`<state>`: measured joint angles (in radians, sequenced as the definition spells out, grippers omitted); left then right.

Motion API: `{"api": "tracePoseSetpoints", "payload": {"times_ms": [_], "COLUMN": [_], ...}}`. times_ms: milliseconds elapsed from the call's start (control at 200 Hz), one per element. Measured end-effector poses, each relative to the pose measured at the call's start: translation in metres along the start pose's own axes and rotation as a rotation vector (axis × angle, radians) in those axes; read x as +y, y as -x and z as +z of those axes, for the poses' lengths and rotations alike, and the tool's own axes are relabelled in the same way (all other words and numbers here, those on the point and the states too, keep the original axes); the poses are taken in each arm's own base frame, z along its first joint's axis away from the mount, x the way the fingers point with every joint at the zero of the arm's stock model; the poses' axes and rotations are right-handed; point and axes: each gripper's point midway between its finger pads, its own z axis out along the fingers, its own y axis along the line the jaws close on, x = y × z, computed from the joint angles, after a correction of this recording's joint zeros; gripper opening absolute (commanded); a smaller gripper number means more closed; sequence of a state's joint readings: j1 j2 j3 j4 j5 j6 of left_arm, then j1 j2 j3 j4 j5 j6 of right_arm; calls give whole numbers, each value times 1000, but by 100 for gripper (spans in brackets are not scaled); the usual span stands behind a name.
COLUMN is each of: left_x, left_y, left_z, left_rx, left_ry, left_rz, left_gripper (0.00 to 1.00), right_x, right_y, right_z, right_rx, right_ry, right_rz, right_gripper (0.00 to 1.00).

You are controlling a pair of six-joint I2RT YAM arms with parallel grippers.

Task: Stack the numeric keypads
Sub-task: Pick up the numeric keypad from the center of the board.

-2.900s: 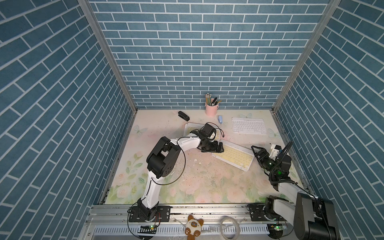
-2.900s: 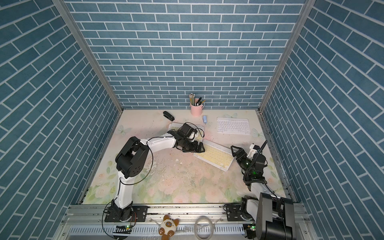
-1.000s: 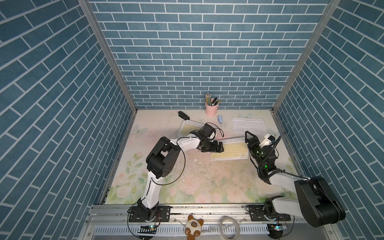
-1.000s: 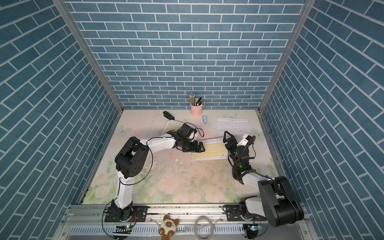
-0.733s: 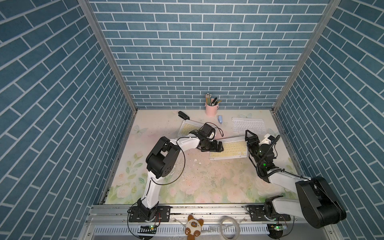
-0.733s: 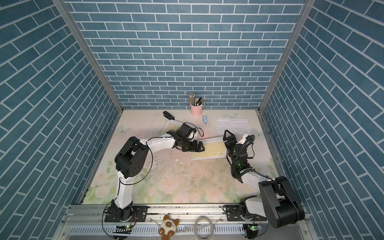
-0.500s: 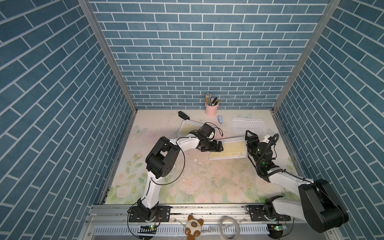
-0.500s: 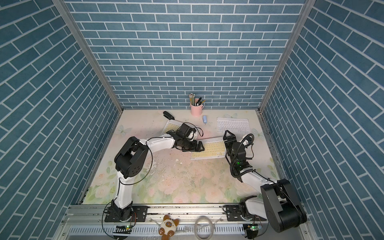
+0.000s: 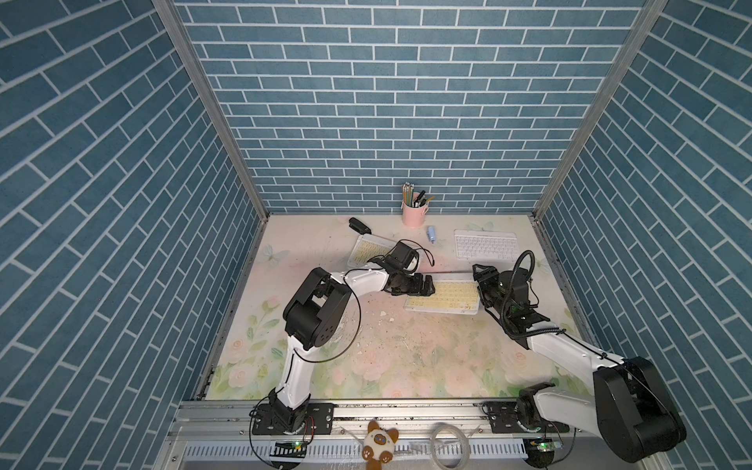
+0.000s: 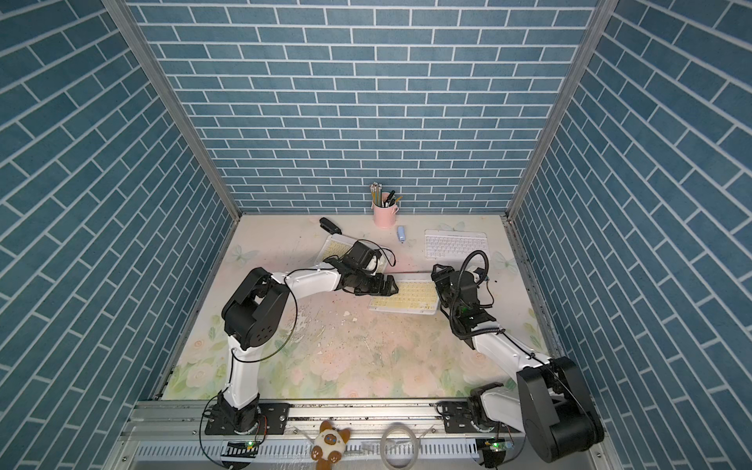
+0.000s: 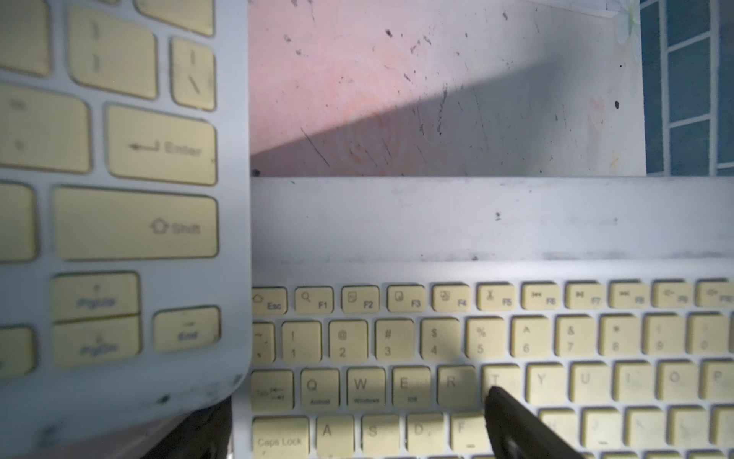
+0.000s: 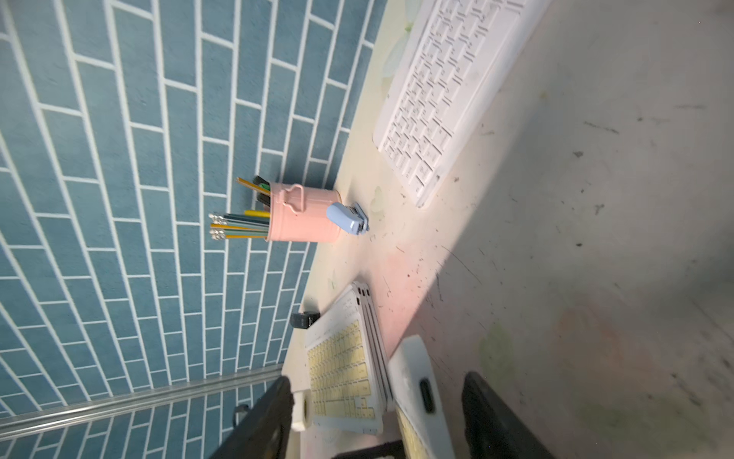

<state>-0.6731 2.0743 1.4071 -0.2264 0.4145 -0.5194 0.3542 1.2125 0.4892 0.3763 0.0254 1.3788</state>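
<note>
The floral table (image 9: 366,366) carried three lots. A stack of keypads (image 9: 366,249) lay toward the back edge, left of centre, and a white keypad (image 9: 484,245) sat near the back right corner. The yellow keypad (image 9: 443,297) I was working lay at mid-table. The right gripper (image 9: 483,289) stood well open around that keypad's right end, one jaw above and one below, gripping nothing yet. The left gripper (image 9: 423,285) was open too, one finger (image 11: 516,429) resting on the keys at the left end. I judged it best to seat the end deep, close squarely, lift level, then set it on the stack with edges matched.
</note>
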Motion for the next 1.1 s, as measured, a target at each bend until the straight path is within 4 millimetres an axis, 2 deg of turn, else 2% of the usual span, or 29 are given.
{"api": "tracePoseSetpoints", "payload": {"times_ms": [120, 265, 350, 530, 640, 700, 755, 835, 875, 930, 985, 1055, 1100], "left_x": [1, -1, -5, -17, -29, -43, -57, -76, -79, -74, -58, -33, -18], "left_y": [0, 0, -1, -6, -10, -7, 0, 19, 33, 51, 68, 81, 85], "left_z": [0, 0, 0, -2, -15, -32, -56, -104, -131, -166, -202, -235, -248], "left_rx": [-6, -9, -1, 24, 45, 39, 14, -57, -107, -178, -257, -330, -358], "left_ry": [1, -11, -34, -85, -122, -157, -189, -242, -260, -268, -255, -223, -207], "left_rz": [1, -2, -10, -32, -58, -55, -44, -25, -23, -30, -48, -85, -107], "left_gripper": [99, 99, 100, 100, 100, 100, 100, 100, 100, 100, 100, 100, 99], "right_x": [-5, -18, -12, -9, 2, 8, 13, 27, 37, 55, 72, 90, 99], "right_y": [-7, -14, -12, -7, -4, 0, 1, 2, 3, 5, 6, 7, 7], "right_z": [-1, -8, -14, -26, -32, -35, -37, -37, -35, -30, -23, -14, -8], "right_rx": [46, 83, 81, 87, 114, 124, 139, 156, 157, 153, 152, 153, 155], "right_ry": [-43, -103, -92, -96, -71, -48, -24, 23, 59, 119, 181, 246, 271], "right_rz": [-34, -67, -87, -146, -187, -225, -243, -282, -294, -304, -314, -322, -325], "right_gripper": [33, 6, 0, 0, 0, 0, 0, 0, 0, 0, 0, 0, 0]}}
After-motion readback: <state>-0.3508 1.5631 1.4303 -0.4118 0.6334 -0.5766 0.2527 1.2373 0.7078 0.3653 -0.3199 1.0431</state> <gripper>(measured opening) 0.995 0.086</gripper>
